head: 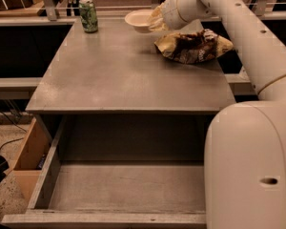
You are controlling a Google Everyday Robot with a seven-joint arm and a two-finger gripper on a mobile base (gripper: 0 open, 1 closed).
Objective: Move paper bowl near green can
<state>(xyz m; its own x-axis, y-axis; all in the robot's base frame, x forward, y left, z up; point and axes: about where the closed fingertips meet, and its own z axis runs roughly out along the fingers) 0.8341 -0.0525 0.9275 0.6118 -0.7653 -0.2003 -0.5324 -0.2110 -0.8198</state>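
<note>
The cream-white paper bowl [137, 19] is at the far edge of the grey table top [128, 70], right of centre. My gripper [155, 21] is at the bowl's right rim and is shut on it. The bowl sits at or just above the table surface; I cannot tell which. The green can [88, 15] with a silver top stands upright at the far left corner of the table, about two can widths left of the bowl. My white arm reaches in from the right.
A crumpled yellow-and-brown snack bag [193, 46] lies on the table just right of and in front of the bowl. An open drawer [126, 185] extends below the table's front edge. Rails run behind the table.
</note>
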